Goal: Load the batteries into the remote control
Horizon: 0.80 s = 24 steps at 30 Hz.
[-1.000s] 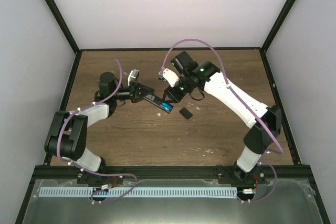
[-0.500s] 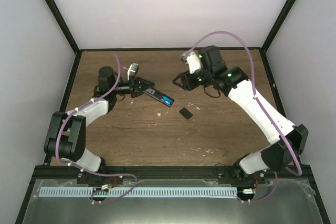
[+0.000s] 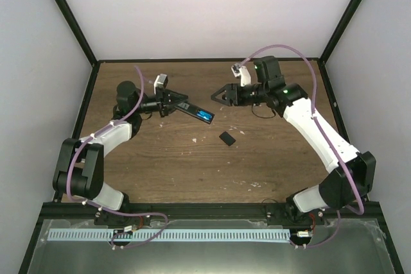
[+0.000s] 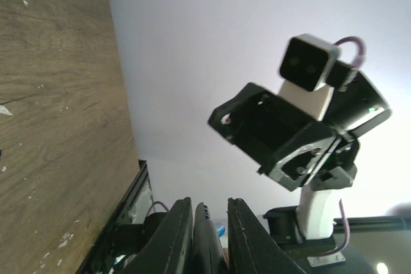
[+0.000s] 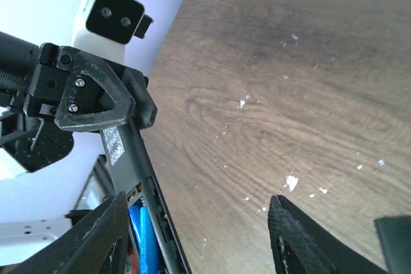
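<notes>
Two-finger left gripper [image 3: 174, 103]: clenched on the near end of the remote control [image 3: 192, 110], which points right.
Batteries [image 3: 205, 117]: blue, lying in the remote control's bay near its free end.
Right gripper [image 3: 217, 94]: released, empty, just right of the remote control.
Cover piece [image 3: 226, 138]: flat on the table [image 3: 192, 171].

A slim black rectangular plastic remote control [image 3: 192, 111] was held by one end in the closed left gripper [image 3: 176, 102]. It jutted out on a slight diagonal toward the middle of the workspace. Its recessed battery bay faced upward, uncovered, at the free end. Small bright blue cylindrical batteries [image 3: 205, 117] lay inside the bay, along the remote's length. From above they showed as one blue patch. The right wrist view showed the blue batteries [image 5: 142, 242] seated in the recess.
</notes>
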Each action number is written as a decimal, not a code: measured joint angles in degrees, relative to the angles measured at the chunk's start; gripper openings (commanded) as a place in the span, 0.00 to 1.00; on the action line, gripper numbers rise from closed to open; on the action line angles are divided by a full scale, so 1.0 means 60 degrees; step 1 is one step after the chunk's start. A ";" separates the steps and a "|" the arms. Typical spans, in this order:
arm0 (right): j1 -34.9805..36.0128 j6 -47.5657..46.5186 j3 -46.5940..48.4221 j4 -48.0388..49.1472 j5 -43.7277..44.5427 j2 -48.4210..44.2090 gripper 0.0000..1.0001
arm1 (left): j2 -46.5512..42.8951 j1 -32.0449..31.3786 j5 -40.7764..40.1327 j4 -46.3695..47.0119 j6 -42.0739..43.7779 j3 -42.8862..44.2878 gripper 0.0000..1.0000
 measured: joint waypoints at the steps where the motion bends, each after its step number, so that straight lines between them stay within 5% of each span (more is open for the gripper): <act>1: -0.0084 0.0208 -0.0146 0.0113 -0.0237 -0.0011 0.52 | -0.0011 0.0000 -0.0073 0.0142 -0.0197 -0.0036 0.00; 24: -0.0732 0.3319 -0.1785 0.2419 -0.3432 -0.0393 0.52 | 0.0324 0.0000 -0.1432 0.4539 -0.3330 -0.0834 0.00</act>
